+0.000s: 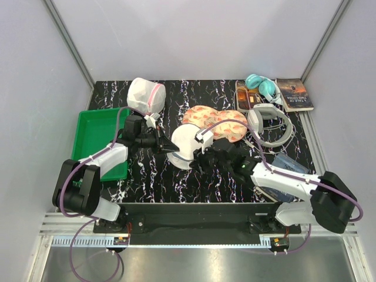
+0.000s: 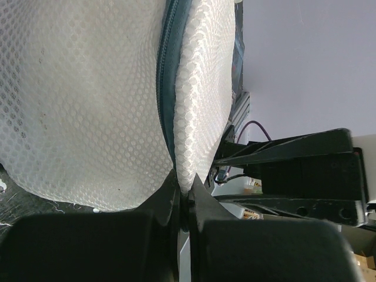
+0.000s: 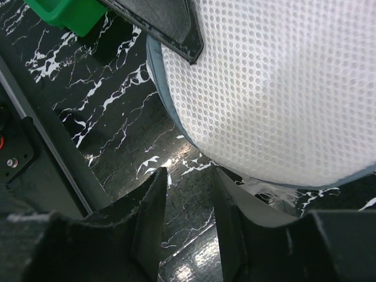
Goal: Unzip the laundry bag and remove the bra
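So the laundry bag [image 1: 185, 148] sits mid-tabletop [image 3: 111, 117], right between the two arms. The left pincer [image 2: 183, 189] is clenched on its rim, pinching the mesh just where the grey zip band [image 2: 167, 88] runs down into the tips. The right pincer [image 3: 189, 191] is partly open with nothing in it, low over the tabletop, and the bag's bulging side is just beside one of its fingers.

The zip looks fully closed along the stretch I can see. No sign of the bra. I'd guess it's inside, but the mesh is too dense to tell.

Handling-wise, I'd say this thing is light, squishy and springy, so it'll just slide or fold if you tug it from one side only. That rim pinch is what makes the pull work. The band is probably the firmest part, so hold there, close to the zip.

The free pincer wants the little pull tab, which I honestly can't spot in any view. The bra should be soft and near weightless, so pinch a fold of it and watch for snags on the teeth.
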Robot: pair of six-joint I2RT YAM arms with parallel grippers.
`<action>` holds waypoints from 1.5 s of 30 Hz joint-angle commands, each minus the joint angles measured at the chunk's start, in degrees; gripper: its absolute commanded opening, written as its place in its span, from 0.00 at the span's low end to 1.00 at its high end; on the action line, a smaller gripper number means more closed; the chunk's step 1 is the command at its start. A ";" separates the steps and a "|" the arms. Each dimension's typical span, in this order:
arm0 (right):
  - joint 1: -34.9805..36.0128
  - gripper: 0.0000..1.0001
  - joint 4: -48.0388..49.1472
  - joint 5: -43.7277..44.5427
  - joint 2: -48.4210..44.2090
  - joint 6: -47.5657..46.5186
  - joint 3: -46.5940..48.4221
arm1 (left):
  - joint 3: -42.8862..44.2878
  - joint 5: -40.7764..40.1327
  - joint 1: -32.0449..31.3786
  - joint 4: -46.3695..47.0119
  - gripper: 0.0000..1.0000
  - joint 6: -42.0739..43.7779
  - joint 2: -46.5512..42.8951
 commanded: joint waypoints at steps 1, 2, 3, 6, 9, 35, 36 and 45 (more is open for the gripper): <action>0.52 0.45 2.66 -3.12 4.25 3.37 2.23 | 1.86 1.01 0.35 1.78 0.00 -0.02 -1.83; 0.44 0.45 2.39 -3.03 4.70 3.55 2.40 | 1.69 1.01 0.35 1.78 0.00 -0.02 -1.83; 0.44 0.45 2.04 -2.77 4.97 3.90 2.49 | 1.69 0.92 0.35 1.78 0.00 0.06 -1.83; 0.44 0.45 0.72 0.29 5.41 4.34 2.49 | 1.60 1.27 0.35 1.78 0.00 0.07 -1.92; 0.52 0.47 -0.07 4.33 4.62 4.35 2.32 | 1.60 1.54 0.35 1.87 0.00 0.07 -2.18; 0.44 0.38 4.32 15.51 5.49 2.06 3.28 | -0.42 2.42 0.35 2.92 0.00 -0.37 -3.33; 0.44 0.34 4.32 16.47 5.76 2.24 3.37 | -0.42 2.33 0.35 3.36 0.00 -0.55 -3.42; 0.44 0.00 1.96 18.77 4.44 1.54 3.11 | -0.42 2.51 0.44 4.15 0.00 -0.38 -2.01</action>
